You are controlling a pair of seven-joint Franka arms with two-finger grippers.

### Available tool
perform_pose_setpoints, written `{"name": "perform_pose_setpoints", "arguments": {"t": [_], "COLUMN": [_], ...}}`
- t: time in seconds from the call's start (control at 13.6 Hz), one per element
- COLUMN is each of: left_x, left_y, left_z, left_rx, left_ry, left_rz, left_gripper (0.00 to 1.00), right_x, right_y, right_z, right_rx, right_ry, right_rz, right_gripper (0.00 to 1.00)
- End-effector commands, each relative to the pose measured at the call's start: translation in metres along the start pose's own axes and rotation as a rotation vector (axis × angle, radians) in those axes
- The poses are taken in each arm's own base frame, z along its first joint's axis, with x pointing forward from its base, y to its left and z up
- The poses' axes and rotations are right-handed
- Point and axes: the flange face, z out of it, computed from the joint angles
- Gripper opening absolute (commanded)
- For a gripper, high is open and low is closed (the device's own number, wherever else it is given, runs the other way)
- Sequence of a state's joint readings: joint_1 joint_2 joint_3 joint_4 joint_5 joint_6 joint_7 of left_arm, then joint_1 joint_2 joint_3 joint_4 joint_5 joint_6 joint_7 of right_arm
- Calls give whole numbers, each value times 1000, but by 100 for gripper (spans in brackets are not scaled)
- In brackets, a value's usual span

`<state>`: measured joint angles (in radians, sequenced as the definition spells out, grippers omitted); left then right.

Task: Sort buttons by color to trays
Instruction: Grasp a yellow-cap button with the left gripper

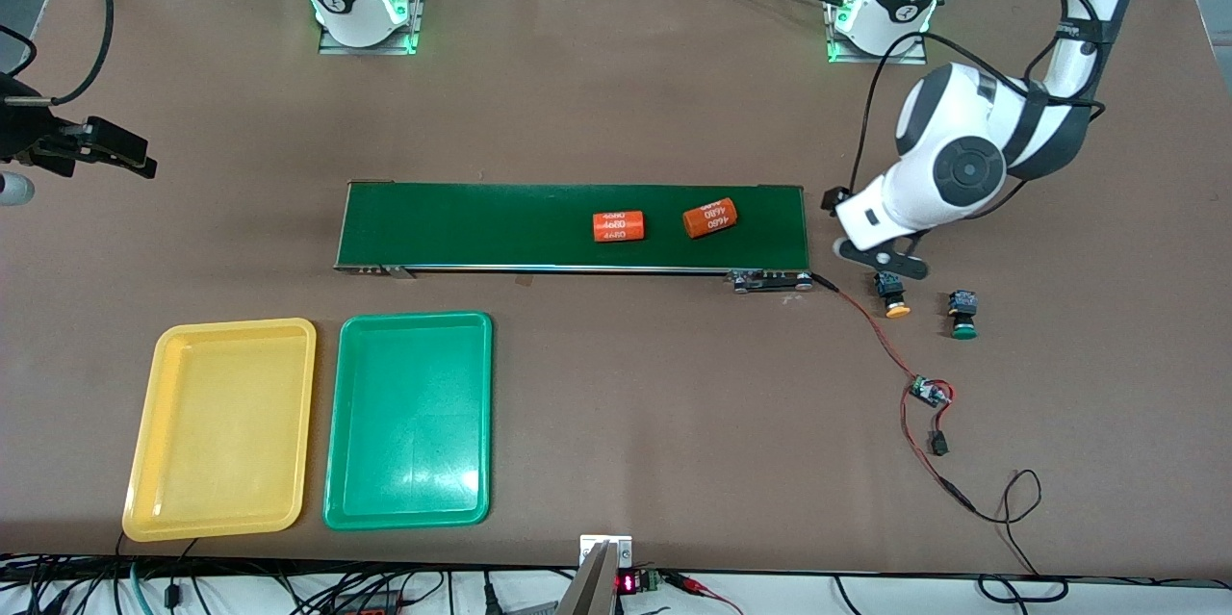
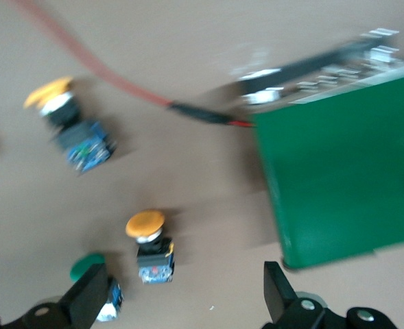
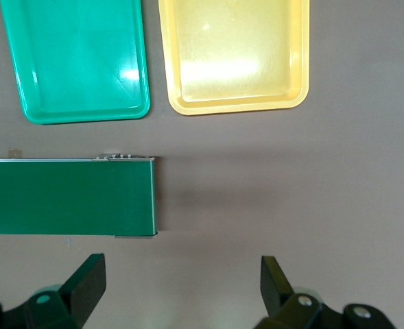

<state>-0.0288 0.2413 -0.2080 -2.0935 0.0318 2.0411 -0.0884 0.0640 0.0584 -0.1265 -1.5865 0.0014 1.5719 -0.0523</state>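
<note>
My left gripper (image 1: 884,267) (image 2: 184,277) hangs open just off the conveyor's end toward the left arm's end of the table. A yellow-capped button (image 1: 896,297) (image 2: 149,241) lies on its side under it, closer to one finger. A green-capped button (image 1: 962,316) (image 2: 90,269) lies beside it, partly hidden by that finger in the left wrist view. Another yellow button (image 2: 66,116) lies a little apart. The yellow tray (image 1: 144,422) (image 3: 236,106) and green tray (image 1: 414,319) (image 3: 85,116) sit side by side, both bare. My right gripper (image 1: 120,148) (image 3: 181,267) waits open over the right arm's end of the table.
A dark-green conveyor belt (image 1: 481,225) (image 2: 339,171) (image 3: 64,195) crosses the table's middle with two orange numbered cylinders (image 1: 618,226) (image 1: 709,217) on it. A red cable (image 1: 871,331) (image 2: 99,68) runs from the belt's end to a small circuit board (image 1: 929,394), nearer the front camera than the buttons.
</note>
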Motion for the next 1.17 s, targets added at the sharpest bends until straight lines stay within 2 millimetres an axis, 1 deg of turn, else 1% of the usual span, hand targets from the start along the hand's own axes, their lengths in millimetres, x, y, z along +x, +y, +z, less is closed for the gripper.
{"name": "perform_pose_setpoints", "arguments": {"t": [0.0, 0.15, 0.22, 0.29, 0.37, 0.44, 0.51, 0.66, 0.73, 0.81, 0.88, 0.95, 1.03, 1.1], "left_x": [3, -10, -17, -22, -27, -29, -32, -41, -46, -47, -47, -46, -46, -45], "left_y": [-40, -40, -39, -38, -38, -39, -38, -38, -38, -37, -37, -37, -36, -34], "left_z": [25, 54, 72, 89, 102, 106, 108, 121, 127, 130, 132, 134, 134, 130], "left_rx": [-18, -12, -15, -17, -18, -16, -15, -17, -17, -17, -18, -18, -18, -17], "left_ry": [-51, -81, -58, -18, 29, 41, 35, 17, 17, 24, 22, 20, 17, 20], "left_rz": [-140, -128, -94, -41, 53, 128, 156, 171, 176, 179, 179, 179, 181, 180], "left_gripper": [100, 100, 100, 100, 100, 100, 100, 100, 97, 80, 59, 42, 31, 19], "right_x": [0, 0, 0, 0, 0, 0, 1, 2, 2, 2, 3, 4, 5, 5], "right_y": [-1, -1, -2, -2, -2, -2, -3, -3, -3, -2, -3, -3, -2, -3], "right_z": [-5, -6, -5, -5, -5, -4, -1, 0, 0, -1, 0, 3, 5, 5], "right_rx": [0, 0, 0, 0, -1, 0, -1, -1, -1, -1, -1, -3, -3, -3], "right_ry": [10, 13, 12, 10, 12, 7, 3, 1, 1, 2, 1, -4, -7, -7], "right_rz": [-7, -7, -4, -7, -7, -9, -12, -12, -12, -10, -13, -13, -12, -13], "right_gripper": [100, 100, 100, 100, 100, 100, 100, 100, 100, 100, 100, 100, 100, 100]}}
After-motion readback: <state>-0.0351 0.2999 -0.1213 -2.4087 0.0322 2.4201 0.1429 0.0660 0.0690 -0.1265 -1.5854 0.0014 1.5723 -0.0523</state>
